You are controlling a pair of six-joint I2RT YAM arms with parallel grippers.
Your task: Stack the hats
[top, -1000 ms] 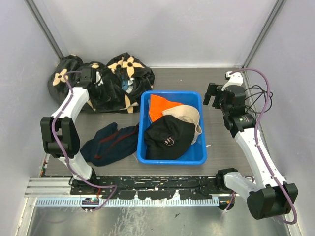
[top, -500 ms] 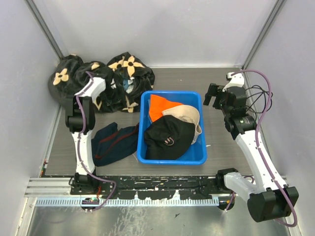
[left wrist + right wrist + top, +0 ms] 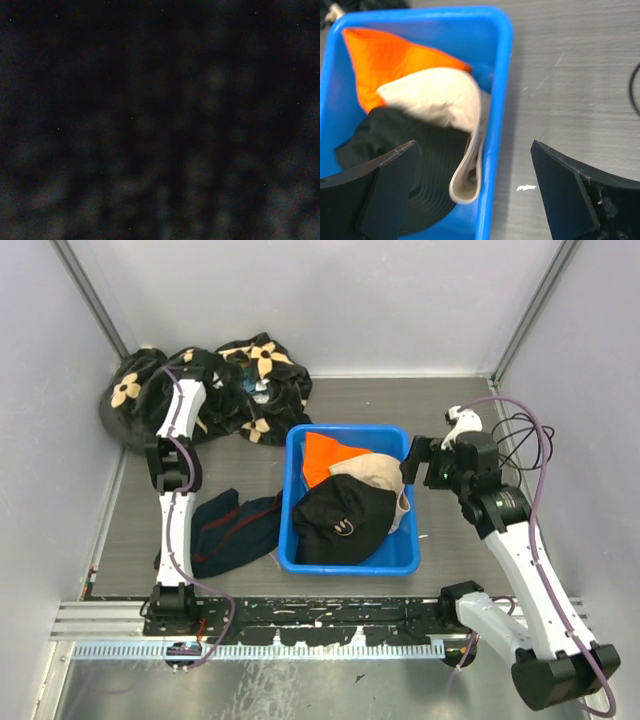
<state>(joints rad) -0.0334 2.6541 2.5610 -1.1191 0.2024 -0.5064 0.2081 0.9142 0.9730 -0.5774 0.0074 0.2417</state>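
Three hats lie in a blue bin (image 3: 350, 565): an orange hat (image 3: 320, 455) at the back, a beige hat (image 3: 375, 475) on the right and a black hat (image 3: 345, 520) in front. The right wrist view shows the orange hat (image 3: 385, 65), the beige hat (image 3: 430, 100) and the black hat (image 3: 385, 130). My right gripper (image 3: 425, 462) (image 3: 474, 145) is open and hovers above the bin's right wall (image 3: 502, 75), holding nothing. My left arm (image 3: 180, 415) stretches into the flowered black cloth (image 3: 240, 390). Its gripper is buried there and the left wrist view is dark.
A dark navy garment with red stripes (image 3: 225, 530) lies left of the bin. The black cloth fills the back left corner against the walls. A small white scrap (image 3: 525, 188) lies on the grey table right of the bin.
My left arm has straightened and pushed its gripper deep into the black cloth, which has shifted back. My right gripper has come nearer and lower, over the bin's right wall.
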